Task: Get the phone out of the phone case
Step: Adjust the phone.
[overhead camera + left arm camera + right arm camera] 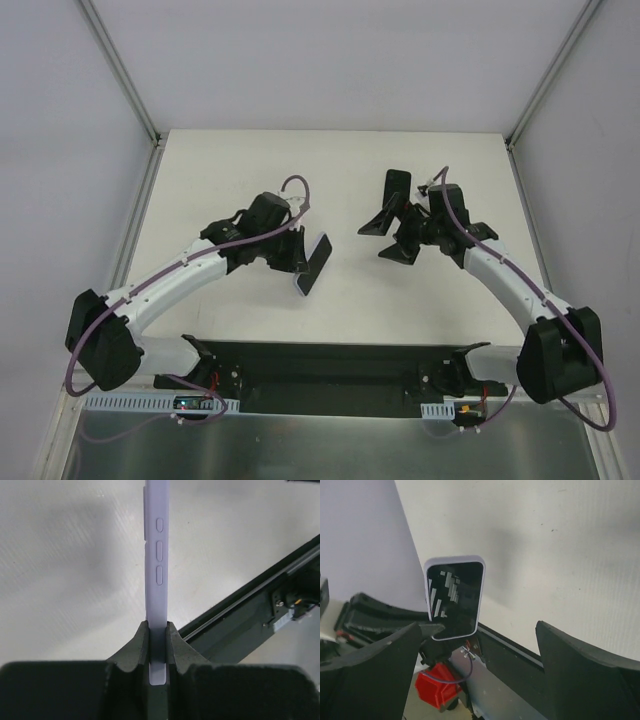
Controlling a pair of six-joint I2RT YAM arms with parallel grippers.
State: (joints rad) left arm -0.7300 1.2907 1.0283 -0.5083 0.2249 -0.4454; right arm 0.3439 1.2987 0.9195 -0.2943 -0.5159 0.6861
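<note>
The phone (318, 254), black screen facing right, sits inside a lavender phone case (303, 284) and is held upright, tilted, above the table. My left gripper (299, 256) is shut on its lower end. In the left wrist view the case's side (158, 555) with its button bumps runs up from between the shut gripper (158, 632). My right gripper (392, 232) stands wide open a little to the right of the phone, apart from it. From the right wrist the phone's screen (455, 600) and the case rim (452, 559) show beyond the open gripper (479, 627), nothing between its fingers (375, 670).
The white table (350, 170) is bounded by metal frame posts and grey walls. A black rail (330, 365) with the arm bases runs along the near edge. A red part (437, 687) on the left arm shows below the phone in the right wrist view.
</note>
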